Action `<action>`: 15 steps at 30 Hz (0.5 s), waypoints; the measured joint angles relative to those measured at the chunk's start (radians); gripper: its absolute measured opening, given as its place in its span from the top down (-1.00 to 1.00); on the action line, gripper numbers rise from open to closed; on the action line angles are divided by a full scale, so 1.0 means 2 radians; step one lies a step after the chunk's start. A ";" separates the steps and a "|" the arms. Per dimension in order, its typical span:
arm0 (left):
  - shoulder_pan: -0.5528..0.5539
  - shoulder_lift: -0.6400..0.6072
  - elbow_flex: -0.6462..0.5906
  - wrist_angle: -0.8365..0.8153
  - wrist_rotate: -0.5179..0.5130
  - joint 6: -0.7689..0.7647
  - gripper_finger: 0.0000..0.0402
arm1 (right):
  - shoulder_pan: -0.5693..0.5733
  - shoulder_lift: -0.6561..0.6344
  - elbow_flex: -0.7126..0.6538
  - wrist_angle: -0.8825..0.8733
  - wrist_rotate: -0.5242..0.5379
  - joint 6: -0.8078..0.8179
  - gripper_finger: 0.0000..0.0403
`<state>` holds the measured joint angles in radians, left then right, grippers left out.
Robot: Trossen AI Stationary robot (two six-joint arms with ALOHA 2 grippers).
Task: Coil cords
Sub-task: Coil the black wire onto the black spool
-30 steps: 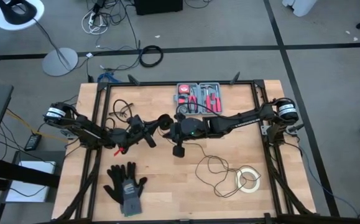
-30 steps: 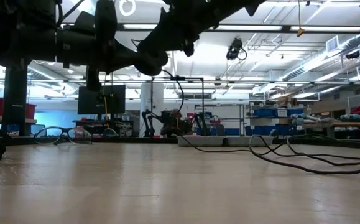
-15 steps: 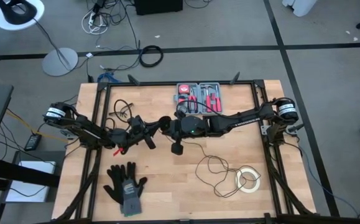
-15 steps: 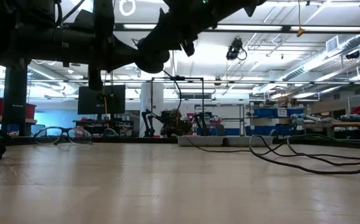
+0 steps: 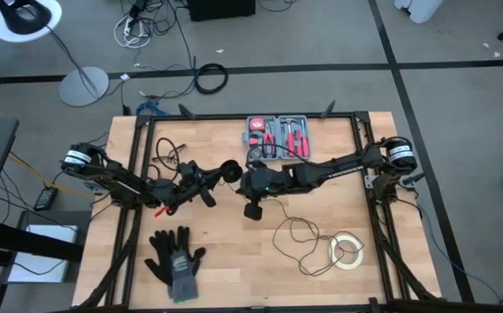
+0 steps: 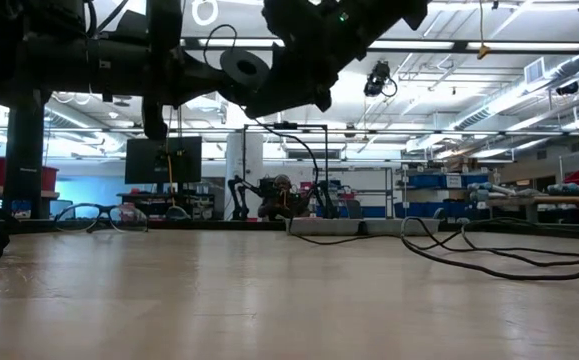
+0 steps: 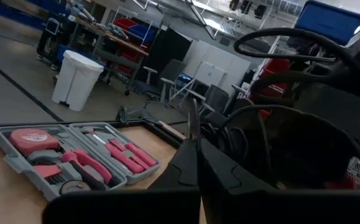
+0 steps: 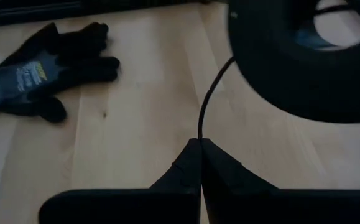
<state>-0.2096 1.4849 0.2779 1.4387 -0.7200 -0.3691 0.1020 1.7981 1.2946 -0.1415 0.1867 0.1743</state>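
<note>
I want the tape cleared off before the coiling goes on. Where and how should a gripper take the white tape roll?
The white tape roll lies flat on the table near the right front corner, hole upward. Probably best from straight above, one finger in the hole and one outside, pinching the ring wall on the side away from the cord loops beside it.

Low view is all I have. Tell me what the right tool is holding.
Observer: The right tool is shut on the wire, just short of its round disc.
Operator: Now report the left tool.
Observer: The left tool is shut too. A thin line, apparently the same wire, rises from its tips.
Operator: Tell me where the slack lies.
Observer: Loose loops lie on the table beside a white tape roll, on the right arm's side.
</note>
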 joint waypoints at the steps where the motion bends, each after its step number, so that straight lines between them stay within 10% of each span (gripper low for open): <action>1: 0.000 0.000 0.000 0.000 0.000 0.000 1.00 | 0.001 0.000 0.000 0.005 0.001 -0.005 1.00; 15: -0.001 0.000 -0.001 0.025 -0.004 0.027 1.00 | 0.018 0.000 0.000 -0.112 0.029 0.052 1.00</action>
<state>-0.2108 1.4853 0.2758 1.4879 -0.7289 -0.3149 0.1370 1.7981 1.2938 -0.3647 0.2456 0.2790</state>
